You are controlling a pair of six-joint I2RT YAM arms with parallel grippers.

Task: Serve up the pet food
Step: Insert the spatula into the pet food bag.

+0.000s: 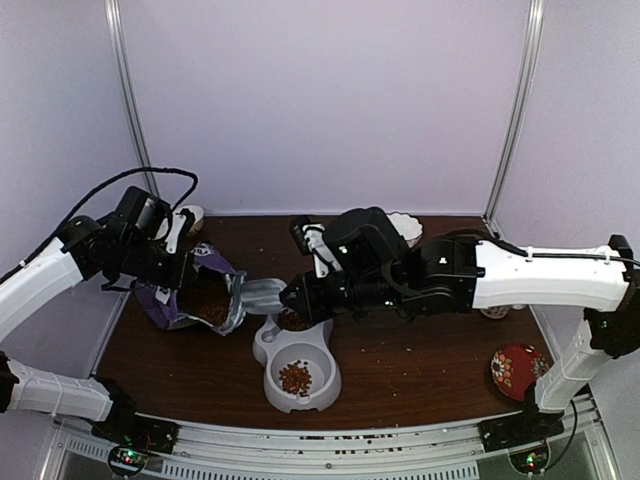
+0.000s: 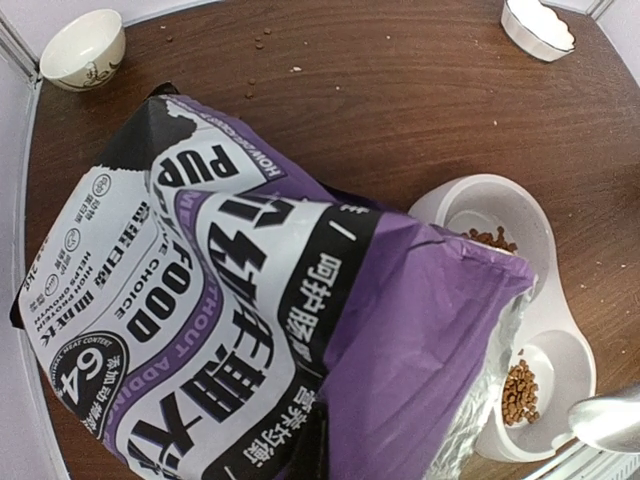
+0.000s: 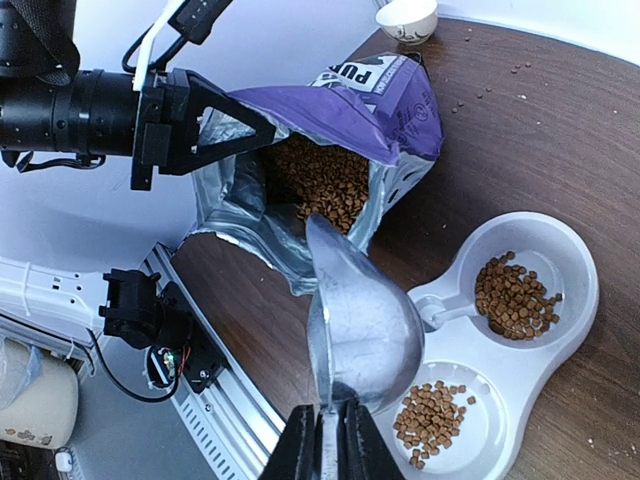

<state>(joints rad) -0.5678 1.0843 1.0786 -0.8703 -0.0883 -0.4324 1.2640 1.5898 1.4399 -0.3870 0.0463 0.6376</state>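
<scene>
Your left pincer (image 3: 255, 127) is clenched on the rim of the floppy purple bag (image 2: 250, 300), holding it open on the left of the desk (image 1: 420, 370). Your right pincer (image 3: 330, 440) grips the metal scoop (image 3: 360, 320) by its handle, and the scoop looks empty, I think. The pet food (image 3: 318, 180) lies in the bag, with some in both cups of the grey bowl (image 3: 580, 290); it's small, light and rolly, so scoop it, don't pinch.

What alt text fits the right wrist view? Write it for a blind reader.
The right gripper holds an empty metal scoop, its tip at the mouth of an open purple bag of kibble that the left gripper pinches by its rim. A grey double bowl has kibble in both compartments.
</scene>
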